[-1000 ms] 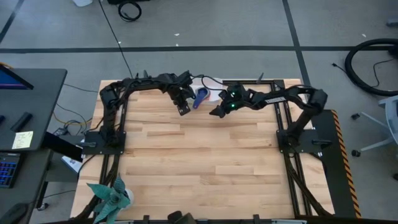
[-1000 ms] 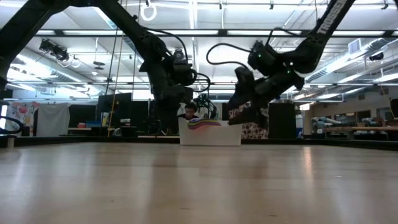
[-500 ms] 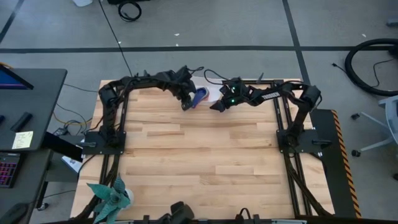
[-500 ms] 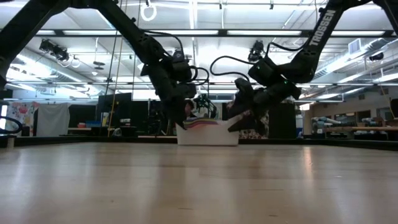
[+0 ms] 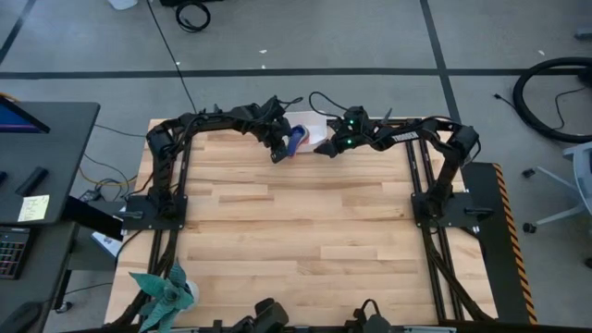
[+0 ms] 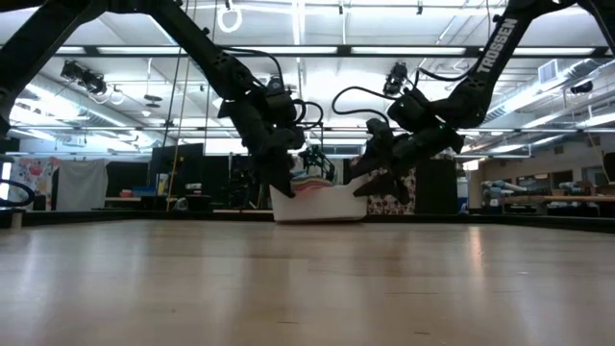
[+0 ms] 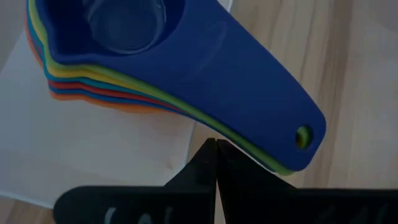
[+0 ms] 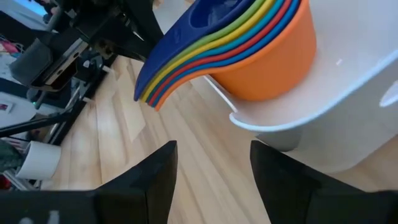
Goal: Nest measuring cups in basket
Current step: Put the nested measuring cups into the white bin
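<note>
The measuring cups (image 5: 296, 139) sit nested in one stack, dark blue on top and orange at the bottom (image 8: 261, 56). Their bowls are in the white basket (image 5: 314, 125), at the table's far edge. Their handles (image 7: 261, 118) stick out over its rim (image 8: 249, 121). My left gripper (image 7: 214, 146) is shut, with its tips just under those handles beside the basket's wall (image 7: 93, 155). My right gripper (image 8: 214, 155) is open on the basket's near right side, its fingers short of the rim. In the low view the basket (image 6: 317, 207) looks tipped. My left gripper's shut fingertips (image 7: 208, 152) stand at the underside of the stacked handles (image 7: 249, 158), where these overhang the basket's rim. I cannot tell whether they touch the handles or the basket.
Bare wooden table (image 5: 296, 240) spreads toward the near edge. A teal spiky plant (image 5: 165, 291) stands at the near left corner. A side desk (image 5: 46, 157) is beyond the left edge. The arm frames (image 5: 157, 203) (image 5: 444, 199) stand at both sides.
Both grippers have moved toward the table's far edge and closed in on the basket, the left from its left side, the right from its near right. The basket with the stack has shifted slightly toward the table's left and now looks tipped in the low view.
</note>
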Controlling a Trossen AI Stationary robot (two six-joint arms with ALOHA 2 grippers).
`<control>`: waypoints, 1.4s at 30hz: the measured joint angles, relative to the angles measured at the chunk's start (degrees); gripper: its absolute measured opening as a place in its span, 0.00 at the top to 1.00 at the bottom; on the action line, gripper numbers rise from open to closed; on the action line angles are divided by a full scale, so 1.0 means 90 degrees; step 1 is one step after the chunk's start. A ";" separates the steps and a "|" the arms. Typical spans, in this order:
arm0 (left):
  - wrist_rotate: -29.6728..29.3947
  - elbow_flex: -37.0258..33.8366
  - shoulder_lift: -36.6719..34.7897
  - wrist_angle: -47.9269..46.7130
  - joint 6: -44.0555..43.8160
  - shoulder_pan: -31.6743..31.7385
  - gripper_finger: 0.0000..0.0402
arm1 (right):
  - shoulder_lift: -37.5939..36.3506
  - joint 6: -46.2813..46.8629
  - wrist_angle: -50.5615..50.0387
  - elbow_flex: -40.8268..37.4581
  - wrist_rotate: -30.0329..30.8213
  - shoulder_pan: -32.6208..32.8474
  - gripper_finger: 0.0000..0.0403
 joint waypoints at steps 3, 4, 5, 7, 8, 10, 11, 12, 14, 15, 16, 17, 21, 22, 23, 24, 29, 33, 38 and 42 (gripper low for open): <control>-0.0009 0.0000 0.0000 -0.0006 0.0000 0.0000 0.98 | -0.0001 0.0019 -0.0032 0.0000 0.0019 0.0058 0.48; -0.0014 0.0000 0.0000 -0.0013 -0.0001 0.0000 0.98 | 0.0000 0.0017 -0.0044 0.0000 0.0048 0.0087 0.48; -0.0016 0.0000 0.0000 -0.0018 -0.0001 0.0000 0.98 | 0.0000 0.0017 -0.0067 0.0000 0.0070 0.0114 0.48; -0.0020 0.0000 0.0000 -0.0036 -0.0003 0.0002 0.98 | -0.0001 0.0014 -0.0140 0.0002 0.0108 0.0165 0.48; -0.0027 0.0000 0.0000 -0.0043 -0.0004 0.0004 0.98 | 0.0001 0.0014 -0.0189 0.0002 0.0106 0.0180 0.48; -0.0038 0.0000 0.0000 -0.0091 -0.0003 0.0004 0.98 | 0.0000 0.0018 -0.0305 0.0002 0.0079 0.0187 0.48; -0.0041 0.0000 0.0000 -0.0136 -0.0002 0.0005 0.98 | -0.0001 0.0014 -0.0368 0.0002 0.0051 0.0187 0.48; -0.0056 0.0000 0.0000 -0.0205 -0.0004 0.0005 0.98 | 0.0001 0.0008 -0.0430 0.0002 0.0023 0.0189 0.48; -0.0090 0.0000 0.0000 -0.0331 -0.0028 0.0010 0.98 | 0.0000 -0.0039 -0.0500 0.0002 -0.0012 0.0192 0.48; -0.0126 0.0000 0.0000 -0.0397 -0.0040 0.0010 0.98 | 0.0000 -0.0060 -0.0506 0.0002 -0.0017 0.0194 0.48; -0.0152 0.0000 0.0000 -0.0444 -0.0040 0.0010 0.98 | 0.0001 -0.0067 -0.0509 0.0002 -0.0022 0.0194 0.48; -0.0168 0.0000 0.0000 -0.0502 -0.0036 0.0010 0.98 | 0.0000 -0.0074 -0.0512 0.0002 -0.0029 0.0194 0.48; -0.0163 0.0000 0.0000 -0.0646 -0.0016 0.0019 0.98 | 0.0001 -0.0167 -0.0510 0.0002 -0.0040 0.0194 0.48; -0.0135 0.0000 0.0001 -0.0645 0.0002 0.0019 0.98 | -0.0001 -0.0170 -0.0510 0.0002 -0.0040 0.0194 0.48; -0.0086 0.0000 0.0002 -0.0644 0.0038 0.0019 0.98 | -0.0001 -0.0160 -0.0510 0.0002 -0.0042 0.0194 0.48; -0.0012 0.0000 0.0002 -0.0637 0.0050 0.0016 0.98 | -0.0001 -0.0140 -0.0509 0.0002 -0.0050 0.0194 0.48; 0.0158 0.0000 0.0002 -0.0523 0.0045 -0.0088 0.98 | -0.0001 0.0136 -0.0473 0.0002 -0.0488 0.0273 0.48; 0.0192 0.0002 0.0002 -0.0347 0.0045 -0.0221 0.98 | 0.0001 0.0383 -0.0478 0.0002 -0.0862 0.0432 0.48; -0.0153 0.0002 0.0005 -0.0818 0.0045 -0.0277 0.98 | 0.0000 0.0608 -0.0478 0.0002 -0.1239 0.0657 0.48; -0.0404 0.0002 0.0005 -0.1450 0.0054 -0.0253 0.98 | 0.0001 0.0660 -0.0465 0.0002 -0.1165 0.0883 0.48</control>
